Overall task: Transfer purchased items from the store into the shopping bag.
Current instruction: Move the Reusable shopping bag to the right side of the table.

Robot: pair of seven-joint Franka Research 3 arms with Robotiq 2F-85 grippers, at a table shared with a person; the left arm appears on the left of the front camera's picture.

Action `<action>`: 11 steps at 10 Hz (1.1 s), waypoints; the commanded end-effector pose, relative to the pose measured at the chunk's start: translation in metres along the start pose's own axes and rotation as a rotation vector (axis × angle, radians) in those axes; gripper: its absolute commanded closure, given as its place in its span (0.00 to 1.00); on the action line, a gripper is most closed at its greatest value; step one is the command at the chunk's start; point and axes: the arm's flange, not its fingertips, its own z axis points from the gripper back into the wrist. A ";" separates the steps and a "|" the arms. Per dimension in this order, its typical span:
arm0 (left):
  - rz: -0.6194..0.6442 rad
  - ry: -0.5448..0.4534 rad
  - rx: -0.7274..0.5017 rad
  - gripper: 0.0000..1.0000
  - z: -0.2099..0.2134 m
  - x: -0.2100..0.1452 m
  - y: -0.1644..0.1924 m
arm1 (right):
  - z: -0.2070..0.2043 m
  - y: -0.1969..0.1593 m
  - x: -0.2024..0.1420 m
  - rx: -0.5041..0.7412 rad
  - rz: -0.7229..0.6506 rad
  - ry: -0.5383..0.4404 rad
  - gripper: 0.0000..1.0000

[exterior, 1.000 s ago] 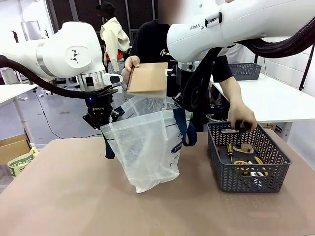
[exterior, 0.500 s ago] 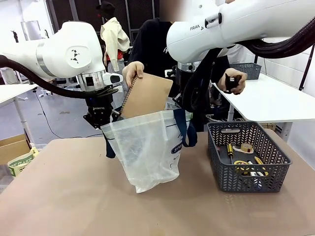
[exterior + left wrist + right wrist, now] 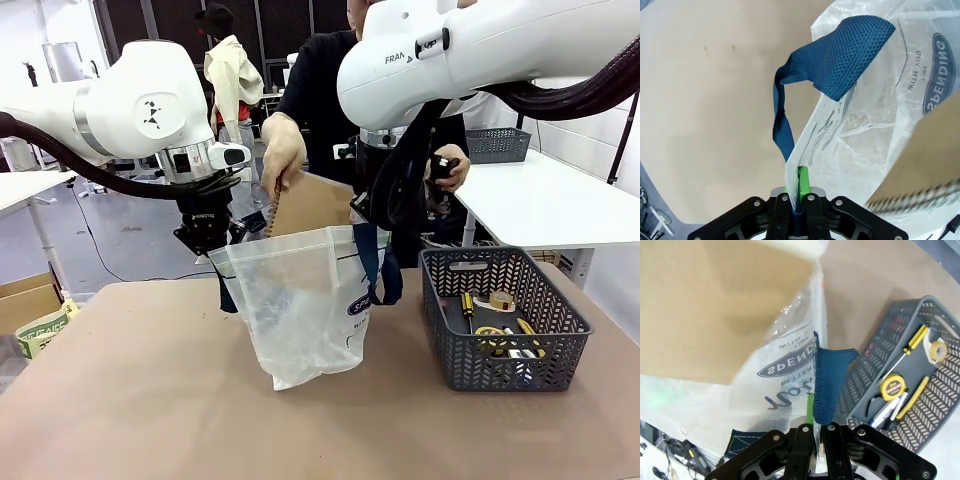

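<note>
The translucent shopping bag (image 3: 300,310) hangs open above the table, held between both arms. My left gripper (image 3: 213,240) is shut on its left rim, seen close up (image 3: 801,197) below a navy strap (image 3: 840,55). My right gripper (image 3: 372,215) is shut on the right rim by the other strap (image 3: 827,380). A person's hand (image 3: 283,150) lowers a tan spiral-bound pack (image 3: 310,205) into the bag's mouth. Their other hand (image 3: 447,165) holds a small dark item. The dark grey basket (image 3: 455,345) stands to the right, holding a yellow tape measure (image 3: 892,387), a tape roll (image 3: 937,347) and a screwdriver (image 3: 912,342).
A brown cardboard box (image 3: 25,295) sits on the floor at far left. A second grey basket (image 3: 497,143) rests on a white table (image 3: 560,205) at the back right. Bare brown tabletop (image 3: 150,400) lies in front of the bag.
The person has brought the tan pack down from above the bag into its mouth. Their other hand has lifted out of the basket with a dark item. Both arms have stayed put.
</note>
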 end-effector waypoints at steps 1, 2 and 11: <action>-0.028 -0.041 -0.014 1.00 -0.001 -0.006 0.004 | -0.004 0.000 -0.008 -0.030 0.030 0.005 1.00; -0.030 -0.053 -0.014 1.00 0.001 -0.007 0.003 | -0.004 0.000 -0.007 -0.031 0.034 0.007 1.00; -0.081 -0.070 -0.007 1.00 0.003 -0.008 0.003 | -0.007 0.000 -0.007 -0.052 0.092 0.025 1.00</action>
